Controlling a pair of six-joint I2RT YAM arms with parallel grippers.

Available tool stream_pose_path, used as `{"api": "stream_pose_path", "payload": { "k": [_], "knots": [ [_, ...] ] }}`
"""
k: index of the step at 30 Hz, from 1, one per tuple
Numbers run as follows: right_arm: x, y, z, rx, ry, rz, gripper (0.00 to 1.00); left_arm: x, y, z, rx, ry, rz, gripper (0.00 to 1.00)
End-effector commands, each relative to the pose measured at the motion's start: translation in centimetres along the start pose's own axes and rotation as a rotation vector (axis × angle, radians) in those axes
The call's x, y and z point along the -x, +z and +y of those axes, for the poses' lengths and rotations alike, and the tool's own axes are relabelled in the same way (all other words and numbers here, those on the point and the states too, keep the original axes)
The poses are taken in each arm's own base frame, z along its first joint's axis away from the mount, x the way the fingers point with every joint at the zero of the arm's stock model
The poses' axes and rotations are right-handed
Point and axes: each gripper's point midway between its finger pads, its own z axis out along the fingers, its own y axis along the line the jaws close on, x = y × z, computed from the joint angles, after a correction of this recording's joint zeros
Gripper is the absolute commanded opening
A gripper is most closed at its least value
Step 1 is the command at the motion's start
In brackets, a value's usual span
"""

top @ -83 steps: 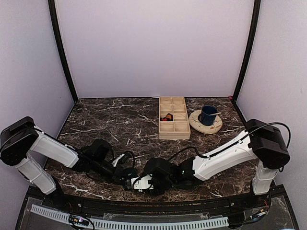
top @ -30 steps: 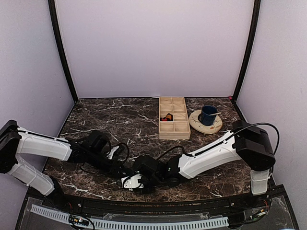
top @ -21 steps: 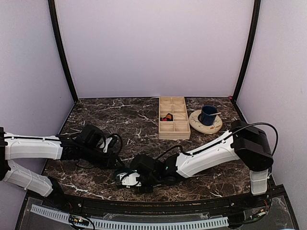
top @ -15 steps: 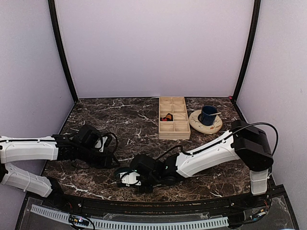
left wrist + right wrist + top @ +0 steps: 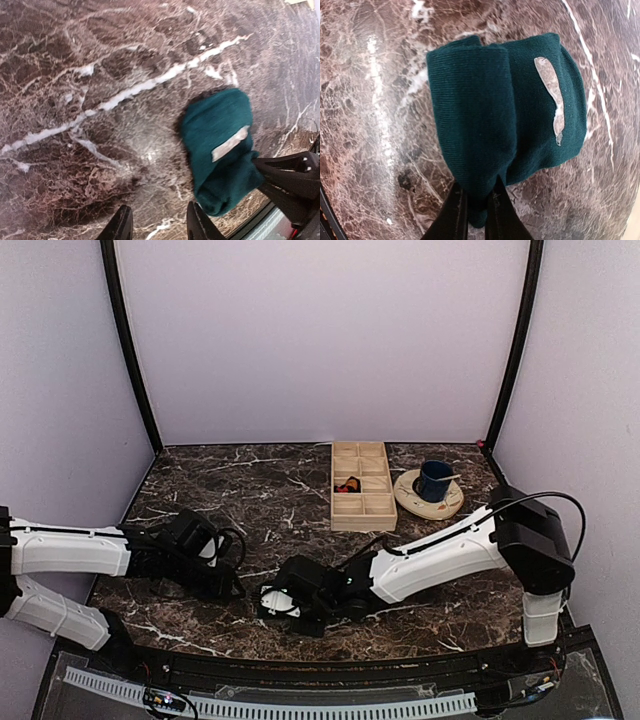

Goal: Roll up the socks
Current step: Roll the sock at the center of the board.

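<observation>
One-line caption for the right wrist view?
Right gripper pinches the edge of the folded teal sock on the marble table.

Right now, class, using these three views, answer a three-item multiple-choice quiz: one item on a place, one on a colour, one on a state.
1. Where does the blue mug stand?
A on the plate beside the wooden compartment tray
B inside that tray
C next to the left arm

2. What colour is the sock?
A red
B teal green
C white

3. How is the right end effector?
A open above the sock
B shut on the sock's edge
C out of view

Answers: 1 A, the mug sits on the plate. 2 B, both wrist views show teal fabric. 3 B, its fingers pinch the fold.
</observation>
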Motion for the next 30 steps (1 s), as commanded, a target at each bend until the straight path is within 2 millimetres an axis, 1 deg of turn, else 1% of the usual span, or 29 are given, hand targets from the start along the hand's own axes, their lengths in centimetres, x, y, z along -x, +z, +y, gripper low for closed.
{"api": "stream_pose_path", "payload": {
  "k": [1,5,9,13,24,30],
  "knots": [
    [-5.5,-0.2,0.3,0.004,0.106,0.222,0.08,-0.6,0.8,0.1,0.005,0.028,0.026,0.39],
    [-5.1,-0.5,0.9,0.043,0.179,0.240,0.08,-0.2,0.7,-0.8,-0.007,0.103,-0.001,0.39],
    [-3.9,-0.6,1.5,0.094,0.208,0.232,0.08,0.4,-0.1,-1.8,-0.006,0.194,-0.082,0.39],
    [-3.7,-0.4,1.8,0.168,0.228,0.233,0.08,0.6,-0.8,-2.5,-0.020,0.249,-0.169,0.40],
    [-2.6,-0.9,0.6,0.348,0.320,0.188,0.08,0.1,-1.9,-3.0,-0.093,0.321,-0.300,0.40],
    [-2.0,-1.3,-0.1,0.447,0.345,0.181,0.08,-0.6,-2.5,-4.6,-0.153,0.424,-0.342,0.40]
  ]
}}
